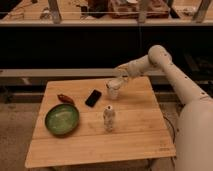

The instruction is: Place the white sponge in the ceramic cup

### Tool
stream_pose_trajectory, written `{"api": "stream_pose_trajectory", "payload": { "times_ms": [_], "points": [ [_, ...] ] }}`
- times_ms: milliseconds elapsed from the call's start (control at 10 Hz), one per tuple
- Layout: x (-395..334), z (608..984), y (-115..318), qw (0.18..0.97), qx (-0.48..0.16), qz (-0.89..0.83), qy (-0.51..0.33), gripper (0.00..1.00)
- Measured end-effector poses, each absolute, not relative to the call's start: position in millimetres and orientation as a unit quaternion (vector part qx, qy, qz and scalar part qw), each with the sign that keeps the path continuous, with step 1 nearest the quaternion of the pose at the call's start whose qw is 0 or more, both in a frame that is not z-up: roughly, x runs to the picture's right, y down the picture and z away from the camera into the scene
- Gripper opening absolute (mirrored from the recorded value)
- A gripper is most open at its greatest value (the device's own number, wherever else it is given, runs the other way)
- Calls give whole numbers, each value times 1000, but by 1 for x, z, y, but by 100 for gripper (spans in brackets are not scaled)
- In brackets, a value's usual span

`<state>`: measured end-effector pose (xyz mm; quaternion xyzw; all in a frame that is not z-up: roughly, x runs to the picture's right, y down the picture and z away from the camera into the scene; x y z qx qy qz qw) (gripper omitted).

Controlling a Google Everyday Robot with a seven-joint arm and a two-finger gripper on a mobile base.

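Note:
The ceramic cup (114, 92) stands upright at the back middle of the wooden table (135, 135). It is small, white and tapered. My gripper (119, 80) reaches in from the right and hovers just over the cup's rim, touching or nearly touching it. A pale patch at the cup's mouth (114, 84), right under the gripper, may be the white sponge. I cannot tell whether it is in the gripper or in the cup. No sponge lies anywhere else on the table.
A small whitish bottle (109, 119) stands upright in front of the cup. A black phone (93, 97) lies to the cup's left, a reddish-brown object (65, 98) further left, and a green bowl (62, 119) at the front left. Dark shelving runs behind the table.

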<state>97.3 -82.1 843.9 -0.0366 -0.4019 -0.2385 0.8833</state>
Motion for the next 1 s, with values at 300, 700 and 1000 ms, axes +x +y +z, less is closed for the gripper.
{"api": "stream_pose_trajectory", "payload": {
  "times_ms": [300, 700, 1000],
  "points": [
    [95, 843, -82, 880, -37, -242, -406, 80],
    [94, 842, -82, 879, -34, -238, -412, 80],
    [93, 843, -82, 879, -33, -238, -413, 80]
  ]
}}
